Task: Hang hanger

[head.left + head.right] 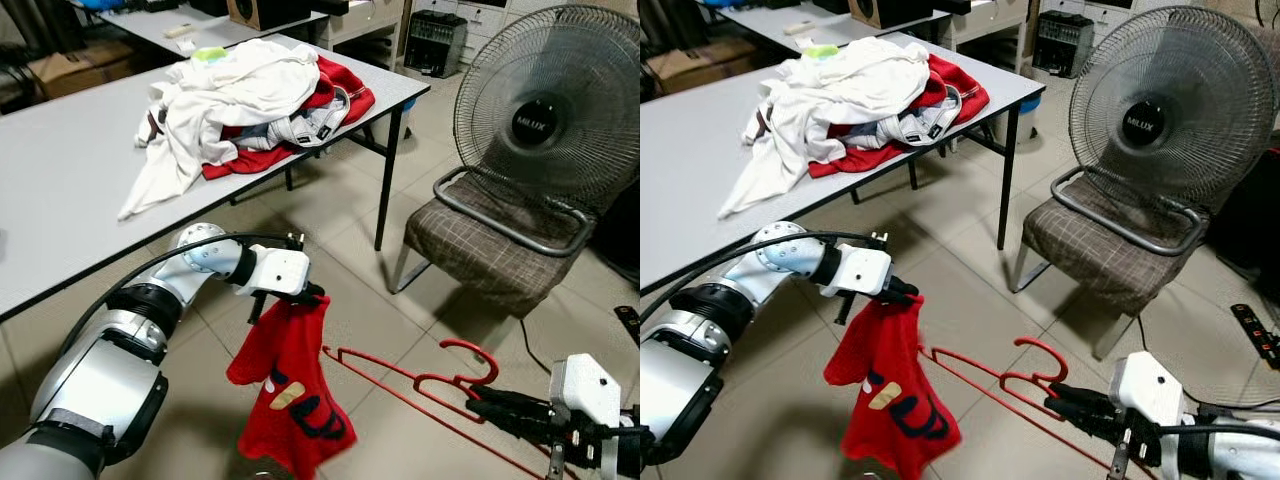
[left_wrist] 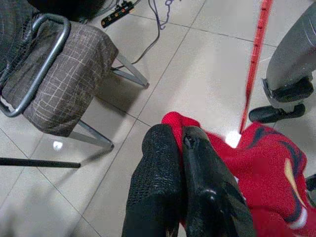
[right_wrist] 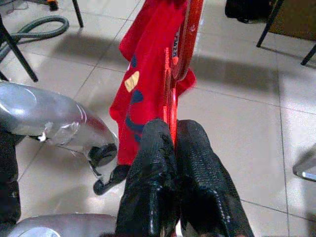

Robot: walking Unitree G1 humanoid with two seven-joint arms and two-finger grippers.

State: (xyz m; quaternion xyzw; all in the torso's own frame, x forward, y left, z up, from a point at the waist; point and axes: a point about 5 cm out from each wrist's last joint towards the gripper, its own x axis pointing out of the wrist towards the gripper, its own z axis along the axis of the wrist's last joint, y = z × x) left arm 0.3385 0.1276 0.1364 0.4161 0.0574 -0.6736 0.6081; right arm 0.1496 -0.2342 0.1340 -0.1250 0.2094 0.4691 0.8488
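Table [image 1: 60, 190] upper left of frame, clothes pile [image 1: 250, 100] on its far end. Chair [image 1: 495, 245] right of table, fan [image 1: 560, 110] on/behind its seat, upper right. Lower centre: left gripper [image 1: 308, 293] pinches top of garment [image 1: 290, 385], which hangs below it. Hanger [image 1: 420, 385] runs from garment to lower right, hook end clamped in right gripper [image 1: 485, 405]. Power strip [image 1: 628, 325] on floor, right edge.

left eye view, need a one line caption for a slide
Left gripper pinches a small red printed garment while right gripper clamps a red plastic hanger above the tiled floor.
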